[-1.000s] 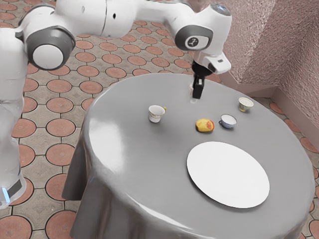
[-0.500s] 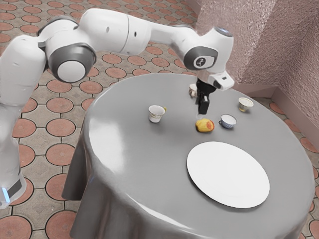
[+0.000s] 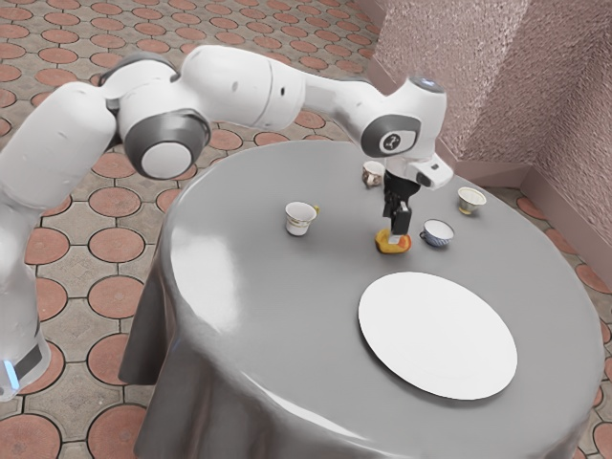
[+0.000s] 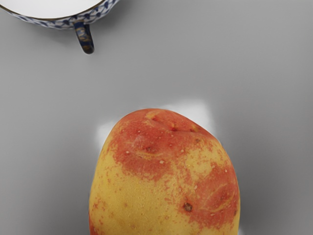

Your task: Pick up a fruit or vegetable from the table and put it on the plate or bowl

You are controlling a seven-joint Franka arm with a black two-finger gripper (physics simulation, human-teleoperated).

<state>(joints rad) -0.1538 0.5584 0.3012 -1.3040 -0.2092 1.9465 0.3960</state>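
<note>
Hovering right over the yellow-and-red oval fruit (image 3: 400, 245) on the grey round table (image 3: 268, 306), the black claw (image 3: 393, 232) cannot be read as open or closed.

the fruit (image 4: 164, 181) is showing yellow skin with red-orange blotches and small dark specks. the plate (image 3: 437, 334) is lying plain white on the glossy grey tablecloth (image 3: 258, 316). the cup (image 4: 54, 12) is wearing a blue-and-white patterned band and a dark blue handle. the arm (image 3: 249, 86) is showing white with grey joints, its gripper (image 3: 395, 232) black. the floor (image 3: 105, 206) is showing terracotta roundels in pale grout.
</note>
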